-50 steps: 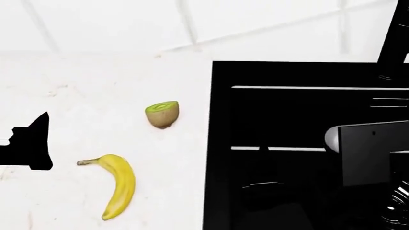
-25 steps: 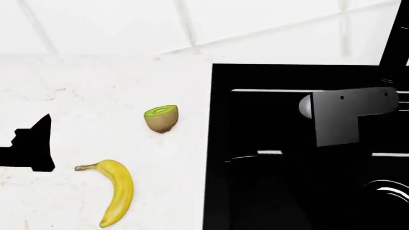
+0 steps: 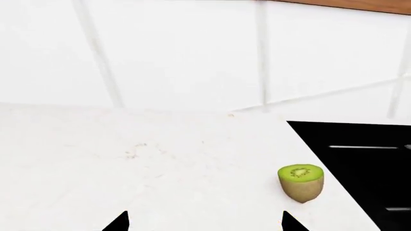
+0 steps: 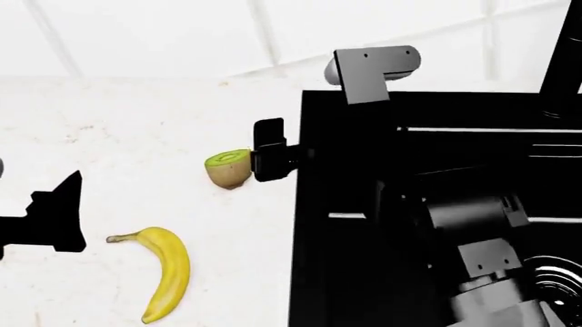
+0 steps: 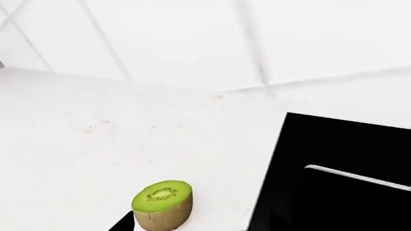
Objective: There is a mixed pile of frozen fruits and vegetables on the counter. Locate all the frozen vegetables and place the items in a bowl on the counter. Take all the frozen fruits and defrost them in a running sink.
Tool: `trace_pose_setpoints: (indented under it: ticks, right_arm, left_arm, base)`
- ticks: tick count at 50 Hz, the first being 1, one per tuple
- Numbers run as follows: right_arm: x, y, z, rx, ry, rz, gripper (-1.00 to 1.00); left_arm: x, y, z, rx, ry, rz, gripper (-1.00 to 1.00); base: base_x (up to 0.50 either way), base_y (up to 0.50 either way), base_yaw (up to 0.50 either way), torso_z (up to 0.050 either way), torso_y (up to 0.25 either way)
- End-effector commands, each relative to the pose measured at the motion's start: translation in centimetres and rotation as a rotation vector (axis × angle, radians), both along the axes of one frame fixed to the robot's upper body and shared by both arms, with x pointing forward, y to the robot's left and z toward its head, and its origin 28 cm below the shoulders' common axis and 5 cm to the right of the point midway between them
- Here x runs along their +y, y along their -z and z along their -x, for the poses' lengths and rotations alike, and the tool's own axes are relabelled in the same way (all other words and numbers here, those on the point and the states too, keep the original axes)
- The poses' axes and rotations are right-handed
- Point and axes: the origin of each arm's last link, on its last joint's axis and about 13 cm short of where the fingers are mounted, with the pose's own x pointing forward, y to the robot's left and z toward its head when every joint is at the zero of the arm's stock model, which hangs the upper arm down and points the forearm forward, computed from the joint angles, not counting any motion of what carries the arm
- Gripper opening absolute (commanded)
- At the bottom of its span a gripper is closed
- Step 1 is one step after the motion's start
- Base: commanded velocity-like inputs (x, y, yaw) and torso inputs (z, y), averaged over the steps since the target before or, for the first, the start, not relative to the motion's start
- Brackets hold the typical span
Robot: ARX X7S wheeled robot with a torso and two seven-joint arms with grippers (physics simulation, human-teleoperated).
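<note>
The halved kiwi (image 4: pixel 227 167) stands on the white counter (image 4: pixel 118 136), cut face up, close to the black sink (image 4: pixel 311 286). My right gripper (image 4: pixel 272 160) reaches over the sink's left rim and sits right beside the kiwi. In the right wrist view the kiwi (image 5: pixel 161 204) lies just ahead of the open jaws (image 5: pixel 202 229), near one fingertip (image 5: pixel 122 224), not gripped. The yellow banana (image 4: pixel 168 272) lies nearer me on the counter. My left gripper (image 4: pixel 50 218) is open and empty, left of the banana; its view shows the kiwi (image 3: pixel 301 183) ahead of it (image 3: pixel 205 226). Eggplant, artichoke and bowl are out of view.
The dark faucet (image 4: pixel 562 61) stands at the sink's far right. The ribbed metal drain (image 4: pixel 557 272) shows at the basin's bottom right. A white tiled wall (image 4: pixel 182 34) backs the counter. My right arm lies across the basin.
My right arm has swung from over the sink leftward and away from me, bringing its gripper up beside the kiwi. The left gripper has shifted slightly right. The fruits have not moved.
</note>
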Motion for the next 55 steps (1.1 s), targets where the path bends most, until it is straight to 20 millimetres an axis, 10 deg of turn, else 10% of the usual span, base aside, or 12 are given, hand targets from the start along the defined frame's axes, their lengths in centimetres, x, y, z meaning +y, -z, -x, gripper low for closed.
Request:
trace_pose_setpoints:
  ticks: [1, 55]
  right_arm:
    - [1.3, 0.0, -3.2, 0.029, -0.080, 0.046, 1.00]
    - [3.7, -1.5, -3.1, -0.015, -0.235, 0.061, 1.00]
  left_arm:
    - [0.0, 0.5, -0.2, 0.007, 0.002, 0.019, 1.00]
    - [0.3, 0.6, 0.2, -0.099, 0.071, 0.004, 1.00]
  base:
    - [0.00, 0.00, 0.00, 0.000, 0.000]
    - [0.00, 0.00, 0.00, 0.006, -0.049]
